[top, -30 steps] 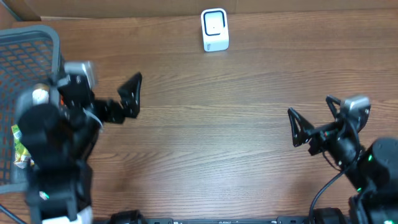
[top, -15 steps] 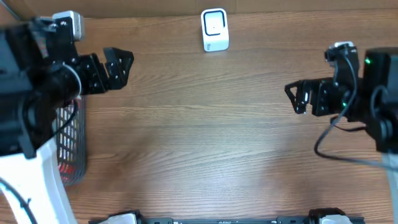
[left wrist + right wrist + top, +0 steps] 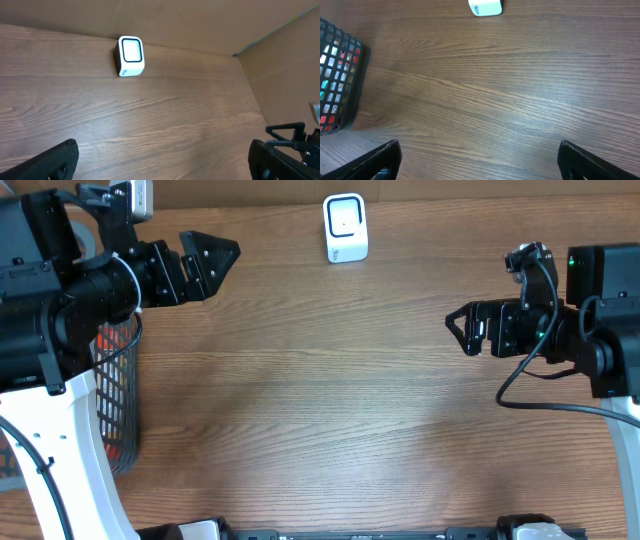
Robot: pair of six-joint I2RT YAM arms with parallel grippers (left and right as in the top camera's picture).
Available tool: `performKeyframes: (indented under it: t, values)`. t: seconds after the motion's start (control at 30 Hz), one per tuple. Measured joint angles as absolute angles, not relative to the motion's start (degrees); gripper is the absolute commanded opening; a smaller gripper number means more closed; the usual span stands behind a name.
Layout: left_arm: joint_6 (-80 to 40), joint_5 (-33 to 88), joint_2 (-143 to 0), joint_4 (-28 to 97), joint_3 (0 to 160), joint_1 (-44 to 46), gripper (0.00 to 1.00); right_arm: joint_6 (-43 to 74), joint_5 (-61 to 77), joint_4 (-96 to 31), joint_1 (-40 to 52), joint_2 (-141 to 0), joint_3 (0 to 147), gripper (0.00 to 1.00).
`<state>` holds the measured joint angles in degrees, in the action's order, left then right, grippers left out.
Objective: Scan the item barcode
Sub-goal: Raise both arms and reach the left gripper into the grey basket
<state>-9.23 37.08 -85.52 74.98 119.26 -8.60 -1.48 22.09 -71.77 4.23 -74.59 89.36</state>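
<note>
Right, both arms are up over the table (image 3: 330, 420) and neither one holds anything. My left gripper (image 3: 212, 265) hangs over the far left of the wood, just beside the black wire basket (image 3: 118, 395). Its jaws are spread wide and point toward the middle. In the left wrist view its two fingers (image 3: 52, 162) sit at the bottom corners with bare wood between them.

My right gripper (image 3: 458, 335) hovers over the right side with its jaws just as wide apart. It points back toward the left one and is well apart from it (in the right wrist view its fingers (image 3: 377, 160) frame nothing but table grain).

Now the white scanner (image 3: 346, 227): it stands at the far edge of the table, close to the cardboard wall (image 3: 200, 20). It lies between the two grippers and beyond both. Its dark-rimmed face shows in the overhead and left wrist views.

As for the item to scan, coloured things (image 3: 330, 85), red and green, show through the basket mesh. Which of them it is I cannot tell, and no barcode is readable from here.
</note>
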Motion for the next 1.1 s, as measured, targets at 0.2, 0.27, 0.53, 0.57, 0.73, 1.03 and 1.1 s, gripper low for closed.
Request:
performKeyframes:
  t: [0.2,0.27,0.53,0.57,0.73,1.03,1.1]
  values:
    - [-11.7,30.7,-85.5,67.8,119.3,-9.4,1.00,-1.5,19.6,-70.0,4.2,-74.6,89.4,1.00]
    - [-13.8,29.2,-85.5,64.3,119.3,-11.0,1.00,-1.5,19.0,-69.2,4.2,-74.6,89.4,1.00]
    - [-19.2,11.3,-85.5,69.1,119.3,-22.6,1.00,-1.5,18.0,-69.5,4.2,-74.7,89.4,1.00]
    - [-19.8,8.3,-85.5,70.0,119.3,-25.3,1.00,-1.5,17.9,-69.9,4.2,-74.7,89.4,1.00]
    - [-23.9,3.3,-85.7,73.1,119.3,-36.7,0.93,-1.5,17.8,-70.1,4.2,-74.8,89.4,1.00]
    - [-23.6,-3.0,-97.5,78.3,119.7,-40.1,0.91,-1.5,17.7,-70.1,4.2,-76.1,89.4,1.00]
    - [-23.2,-3.5,-102.0,78.4,119.7,-40.1,0.89,-1.5,17.8,-70.2,4.2,-76.6,89.4,1.00]
